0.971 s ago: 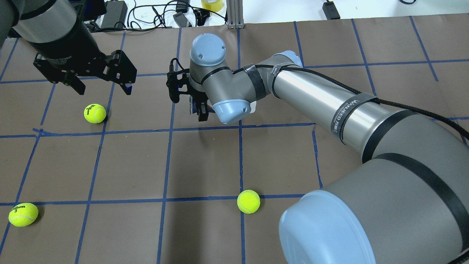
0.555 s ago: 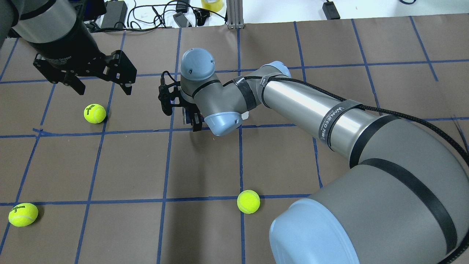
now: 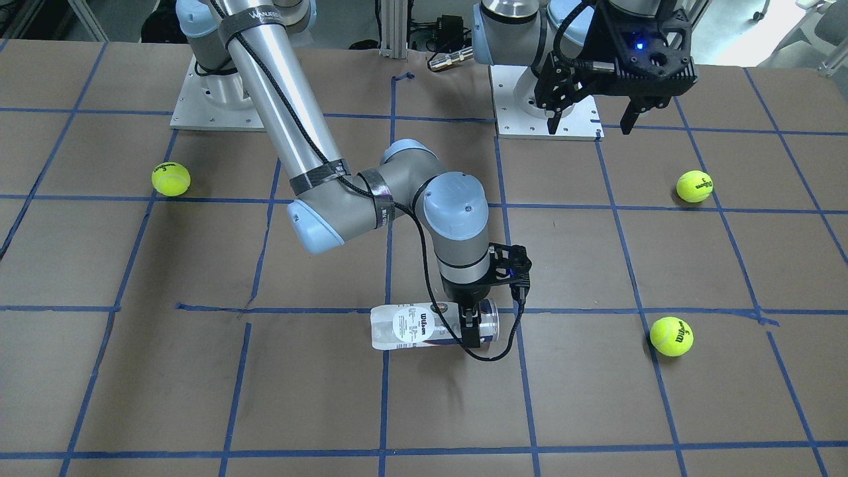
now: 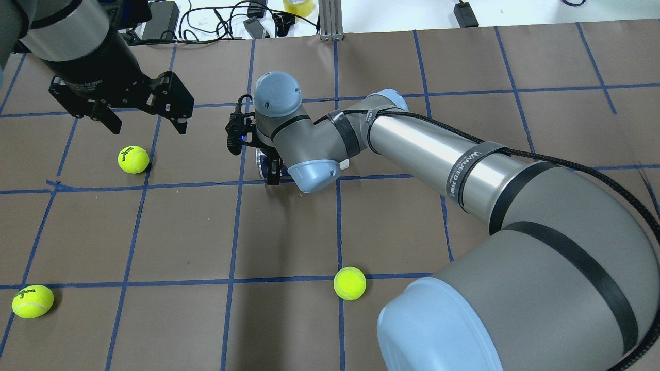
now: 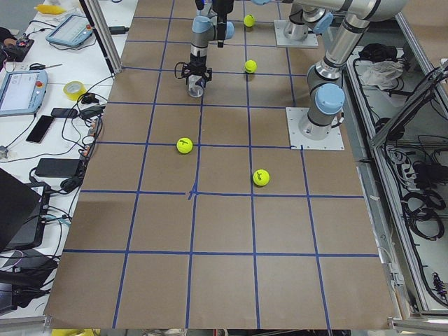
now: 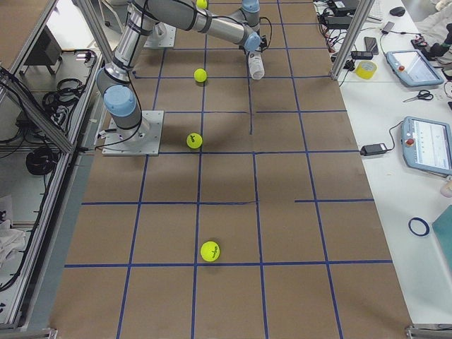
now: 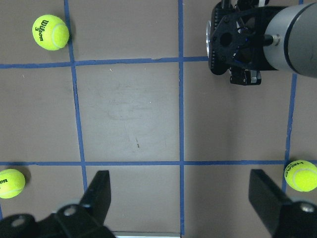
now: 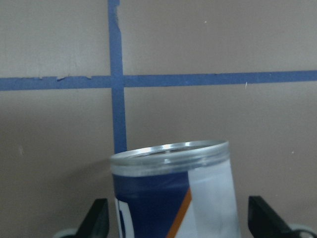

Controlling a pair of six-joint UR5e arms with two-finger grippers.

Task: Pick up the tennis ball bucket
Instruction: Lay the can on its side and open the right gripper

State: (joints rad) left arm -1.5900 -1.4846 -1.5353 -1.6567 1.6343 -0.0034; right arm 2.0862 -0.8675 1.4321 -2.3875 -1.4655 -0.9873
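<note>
The tennis ball bucket (image 3: 424,326), a clear can with a white and navy label, lies on its side on the brown table. My right gripper (image 3: 472,322) is lowered over it near its open end. In the right wrist view the bucket (image 8: 173,198) lies between the two fingers (image 8: 97,219) with a small gap on each side, so the jaws are open around it. From overhead only the bucket's rim (image 4: 259,156) shows under the right wrist (image 4: 268,166). My left gripper (image 4: 144,122) hangs open and empty above the table, away from the bucket.
Five yellow-green tennis balls lie loose: one below the left gripper (image 4: 133,159), one at the near left (image 4: 32,301), one near the middle front (image 4: 349,283), two farther right. Cables and boxes (image 4: 216,18) lie beyond the table's far edge.
My right wrist has moved left and slightly nearer the robot, settling over the bucket. The left arm has hardly moved.
</note>
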